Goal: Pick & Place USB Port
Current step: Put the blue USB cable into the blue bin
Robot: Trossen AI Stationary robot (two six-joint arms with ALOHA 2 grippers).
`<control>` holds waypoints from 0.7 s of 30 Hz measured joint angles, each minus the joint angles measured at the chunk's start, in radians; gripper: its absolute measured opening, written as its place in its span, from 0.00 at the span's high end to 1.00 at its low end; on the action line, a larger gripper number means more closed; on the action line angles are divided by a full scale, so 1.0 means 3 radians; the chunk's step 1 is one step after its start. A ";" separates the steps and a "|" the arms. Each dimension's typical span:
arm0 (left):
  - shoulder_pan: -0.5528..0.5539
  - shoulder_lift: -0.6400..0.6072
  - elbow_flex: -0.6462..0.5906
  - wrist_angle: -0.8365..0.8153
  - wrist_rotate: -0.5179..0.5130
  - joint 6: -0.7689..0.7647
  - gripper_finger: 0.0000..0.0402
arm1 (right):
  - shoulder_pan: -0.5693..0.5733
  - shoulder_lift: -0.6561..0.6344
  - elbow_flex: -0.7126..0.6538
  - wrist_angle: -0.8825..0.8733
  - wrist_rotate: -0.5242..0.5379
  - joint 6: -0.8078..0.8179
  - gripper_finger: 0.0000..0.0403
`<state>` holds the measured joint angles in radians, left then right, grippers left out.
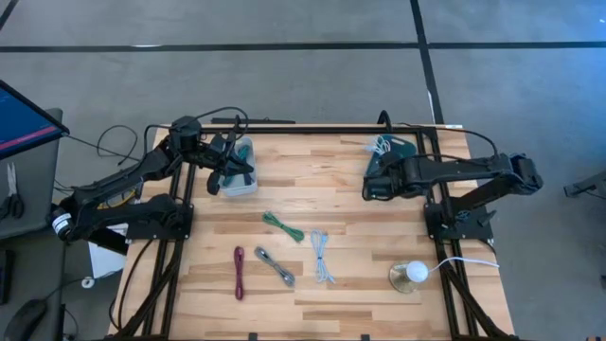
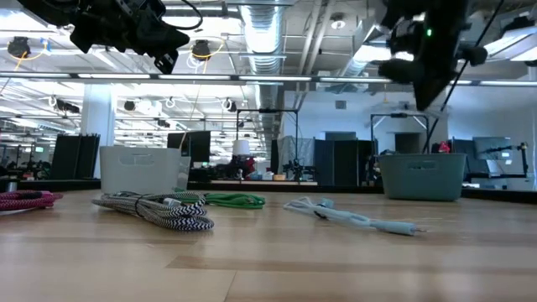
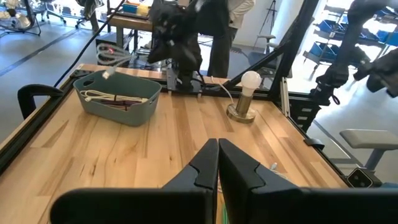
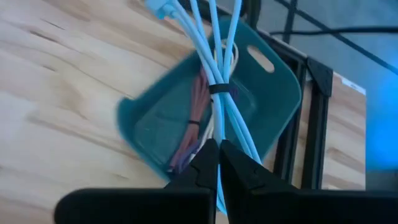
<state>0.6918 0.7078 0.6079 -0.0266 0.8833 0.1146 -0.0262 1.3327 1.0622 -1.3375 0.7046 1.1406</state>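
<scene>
My right gripper (image 4: 218,163) is shut on a pale blue cable bundle (image 4: 217,68) and hovers over the teal bin (image 4: 205,106) at the table's far right (image 1: 390,152), which holds a reddish cable and a white one. My left gripper (image 3: 217,168) is shut and empty, raised over the clear bin (image 1: 240,163) at the far left. Lying flat on the table between them are a green cable (image 1: 282,225), a maroon cable (image 1: 239,272), a grey braided cable (image 1: 275,266) and a pale cable (image 1: 323,256). My right gripper pinches the pale blue cable bundle between its two fingers, on the strands (image 4: 219,134) a little behind the black tie (image 4: 219,88). The fingers come from above, pointing down, along the bundle. The bundle hangs below them over the teal bin, its connector end (image 4: 159,7) farthest from the fingers.
A bulb lamp on a round base (image 1: 411,274) stands near the right near corner, its white cord running off to the right. Black frame rails (image 1: 445,284) border the table. Bare wood lies between the two bins (image 1: 312,180). In the low view both arms hang high above the bins.
</scene>
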 joint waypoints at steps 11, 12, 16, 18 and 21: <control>0.0001 0.0000 0.0000 -0.0001 0.0000 0.0000 0.97 | -0.0599 0.0001 -0.0591 0.0949 -0.0251 -0.0597 1.00; 0.0001 0.0000 0.0000 0.0000 0.0001 0.0001 0.97 | -0.0663 0.0001 -0.0632 0.1098 -0.0285 -0.0679 1.00; 0.0001 0.0000 0.0000 -0.0001 0.0000 0.0001 0.97 | -0.0867 0.0001 -0.0806 0.1551 -0.0433 -0.0928 1.00; 0.0001 0.0000 0.0000 -0.0001 0.0000 0.0000 0.97 | -0.0948 0.0001 -0.0855 0.1645 -0.0440 -0.0988 1.00; 0.0001 0.0000 0.0000 -0.0001 0.0000 0.0000 0.97 | -0.1088 0.0001 -0.0925 0.1691 -0.0599 -0.1015 1.00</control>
<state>0.6921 0.7078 0.6079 -0.0269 0.8833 0.1146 -0.3525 1.3331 0.7846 -0.8301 0.5248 0.8360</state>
